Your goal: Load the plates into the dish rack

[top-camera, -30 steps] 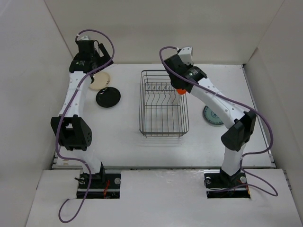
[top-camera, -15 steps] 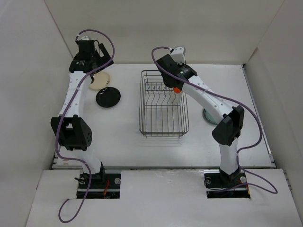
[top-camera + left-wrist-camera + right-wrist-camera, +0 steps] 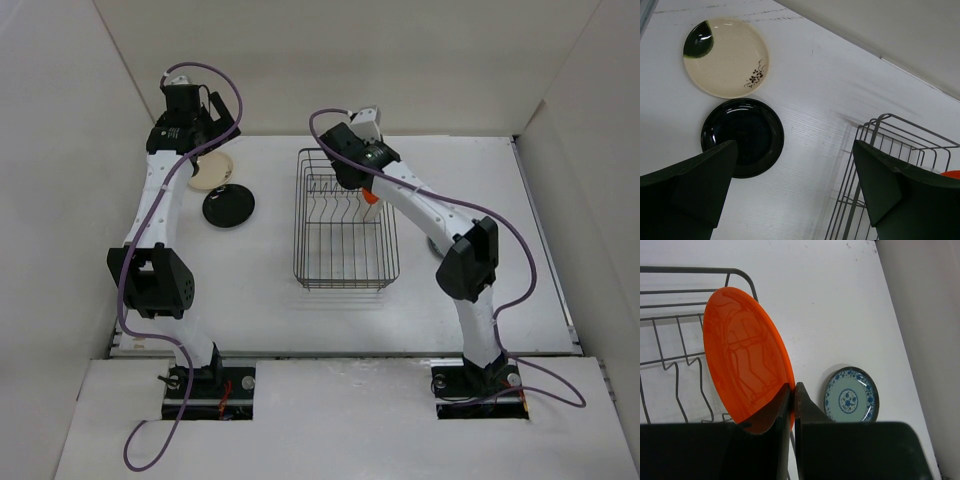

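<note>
Item: bright orange round plate [image 3: 745, 357], upright in your right fingers [image 3: 807, 411], clamped on its rim | Change: swung inward over the thin dark wire dish rack [image 3: 345, 284] beneath them; unslotted | Left fingers [image 3: 700, 180]: spread wide, empty.

No text, label, brand, number or sign can be read anywhere in these views.
</note>
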`<state>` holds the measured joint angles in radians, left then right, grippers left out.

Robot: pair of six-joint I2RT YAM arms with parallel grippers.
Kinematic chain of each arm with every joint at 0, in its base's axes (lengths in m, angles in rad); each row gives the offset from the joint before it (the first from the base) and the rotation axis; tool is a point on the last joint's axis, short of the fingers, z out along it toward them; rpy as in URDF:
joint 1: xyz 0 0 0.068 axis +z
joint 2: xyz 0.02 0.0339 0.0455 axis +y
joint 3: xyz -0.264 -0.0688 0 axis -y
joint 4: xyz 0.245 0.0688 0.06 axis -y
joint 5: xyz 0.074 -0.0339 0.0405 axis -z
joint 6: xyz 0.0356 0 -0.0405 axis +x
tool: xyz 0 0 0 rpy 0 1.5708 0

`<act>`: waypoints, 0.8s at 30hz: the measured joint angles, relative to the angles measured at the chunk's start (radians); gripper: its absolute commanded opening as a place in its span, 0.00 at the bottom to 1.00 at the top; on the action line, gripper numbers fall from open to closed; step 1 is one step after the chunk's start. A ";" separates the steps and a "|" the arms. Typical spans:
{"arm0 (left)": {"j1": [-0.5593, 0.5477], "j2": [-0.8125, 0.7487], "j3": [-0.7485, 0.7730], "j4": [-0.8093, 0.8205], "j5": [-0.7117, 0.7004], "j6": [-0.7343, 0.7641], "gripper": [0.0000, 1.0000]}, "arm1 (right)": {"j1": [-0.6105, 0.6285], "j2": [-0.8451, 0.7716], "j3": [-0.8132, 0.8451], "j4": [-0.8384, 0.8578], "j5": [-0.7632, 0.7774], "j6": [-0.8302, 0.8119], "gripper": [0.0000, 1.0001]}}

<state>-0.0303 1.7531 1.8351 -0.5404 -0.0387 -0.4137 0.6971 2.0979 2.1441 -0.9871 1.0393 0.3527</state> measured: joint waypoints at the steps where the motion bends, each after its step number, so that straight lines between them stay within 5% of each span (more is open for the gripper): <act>1: 0.000 0.000 0.000 0.000 0.002 0.000 1.00 | 0.000 0.004 0.000 0.000 0.000 0.003 0.00; 5: 0.000 0.000 0.000 0.000 0.010 0.000 1.00 | 0.006 0.010 0.000 0.000 -0.001 0.010 0.04; 19: 0.000 0.000 0.000 0.000 0.019 0.000 1.00 | 0.045 0.017 -0.017 0.000 -0.021 0.040 0.46; 24: 0.000 0.000 0.000 0.000 0.020 0.000 1.00 | 0.043 0.003 -0.017 -0.039 -0.024 0.074 0.50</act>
<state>-0.0303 1.7531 1.8351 -0.5400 -0.0189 -0.4137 0.7406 2.1014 2.1269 -1.0260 1.0149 0.4263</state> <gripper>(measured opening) 0.997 0.483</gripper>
